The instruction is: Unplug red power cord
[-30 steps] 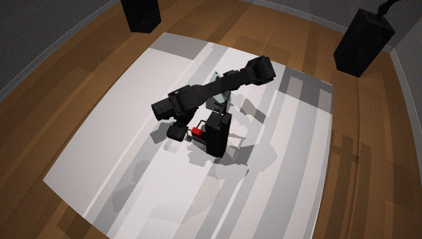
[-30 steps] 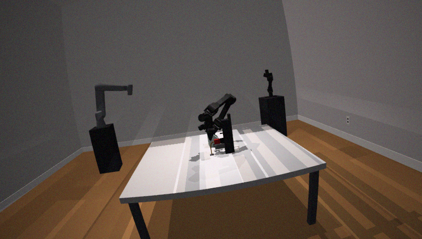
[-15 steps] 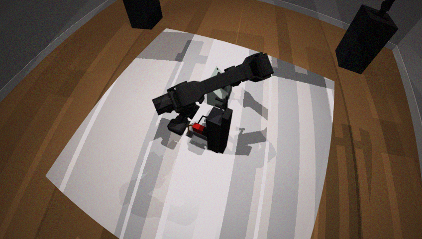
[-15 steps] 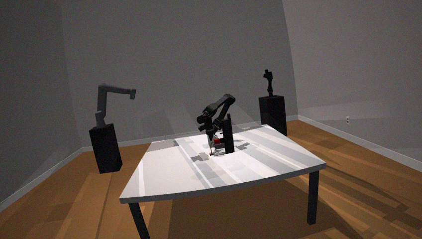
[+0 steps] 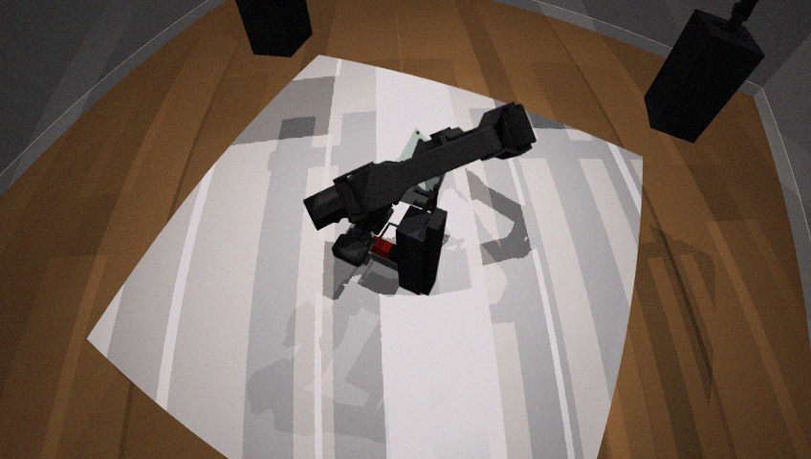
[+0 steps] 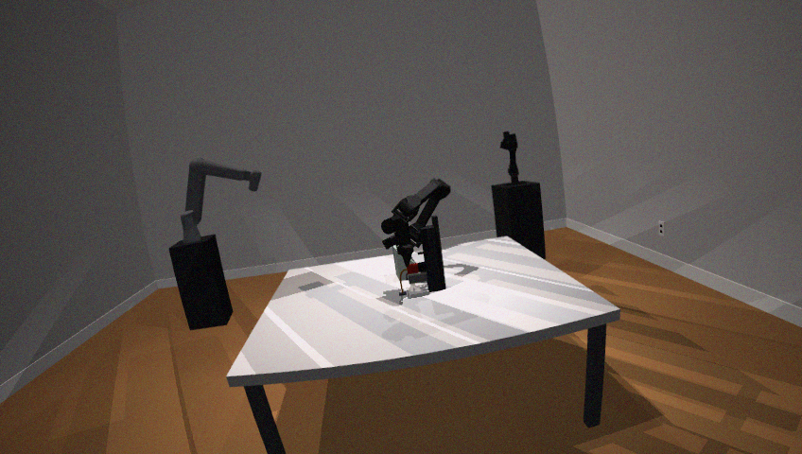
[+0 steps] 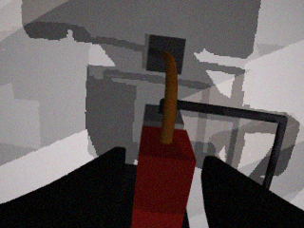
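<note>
The red plug [image 5: 382, 246] [image 6: 412, 268] [image 7: 163, 190] lies level against the side of the tall black upright power strip [image 5: 418, 255] [image 6: 433, 261]. How deep it sits is hidden. Its orange-brown cord [image 6: 401, 277] [image 7: 171, 90] bends from the plug's outer end down to a small dark block [image 7: 159, 59] at the table. My gripper [image 6: 409, 262] [image 7: 164, 161] is open and reaches down over the plug. In the wrist view one finger stands on each side of the plug, with a gap beside each fingertip. The arm hides the fingertips in the top view.
A thin black wire frame [image 5: 391, 225] [image 7: 228, 110] stands beside the plug. A pale green plate [image 5: 410, 146] [image 6: 398, 264] stands behind the strip, partly under my arm. Black pedestals [image 5: 702, 76] [image 6: 200, 284] with other arms stand off the white table [image 5: 438, 352] [image 6: 304, 337].
</note>
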Robot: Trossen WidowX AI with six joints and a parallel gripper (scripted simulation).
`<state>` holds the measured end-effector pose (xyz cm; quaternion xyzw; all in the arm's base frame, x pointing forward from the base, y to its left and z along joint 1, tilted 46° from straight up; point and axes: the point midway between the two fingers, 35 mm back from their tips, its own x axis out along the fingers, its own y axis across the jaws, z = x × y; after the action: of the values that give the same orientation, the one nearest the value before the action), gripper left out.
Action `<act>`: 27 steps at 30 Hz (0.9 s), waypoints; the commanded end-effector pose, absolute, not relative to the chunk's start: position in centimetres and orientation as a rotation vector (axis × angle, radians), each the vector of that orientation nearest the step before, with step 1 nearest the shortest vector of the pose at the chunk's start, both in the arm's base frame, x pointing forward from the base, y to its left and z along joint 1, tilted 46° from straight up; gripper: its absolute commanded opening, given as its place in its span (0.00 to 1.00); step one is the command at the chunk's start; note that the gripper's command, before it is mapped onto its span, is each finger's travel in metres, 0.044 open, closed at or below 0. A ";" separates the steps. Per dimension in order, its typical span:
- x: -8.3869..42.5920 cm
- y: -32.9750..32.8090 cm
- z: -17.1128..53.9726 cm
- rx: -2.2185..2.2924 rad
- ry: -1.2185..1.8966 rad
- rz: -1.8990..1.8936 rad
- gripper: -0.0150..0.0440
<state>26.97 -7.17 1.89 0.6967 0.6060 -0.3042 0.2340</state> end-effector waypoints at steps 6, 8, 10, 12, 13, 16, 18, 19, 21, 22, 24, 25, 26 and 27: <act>27.0 -6.4 2.6 1.922 1.664 -0.836 0.53; 27.0 -6.3 2.5 1.922 1.664 -0.836 0.53; 27.0 -6.2 2.4 1.922 1.664 -0.836 0.53; 27.1 -6.0 2.2 1.922 1.664 -0.836 0.53; 27.1 -5.9 2.1 1.922 1.664 -0.836 0.53; 27.1 -5.6 1.8 1.922 1.664 -0.836 0.53; 27.2 -5.8 2.0 1.912 1.663 -0.832 0.48; 27.2 -5.8 2.0 1.912 1.663 -0.832 0.44; 27.2 -5.8 2.0 1.912 1.663 -0.832 0.38; 27.2 -5.8 2.0 1.912 1.663 -0.832 0.37; 27.2 -5.8 2.0 1.912 1.663 -0.832 0.35; 27.2 -5.8 2.0 1.912 1.663 -0.832 0.34; 27.2 -5.8 2.0 1.912 1.663 -0.832 0.32; 27.2 -5.8 2.0 1.912 1.663 -0.832 0.31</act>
<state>27.15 -5.72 1.97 0.6966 0.6063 -0.3041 0.2338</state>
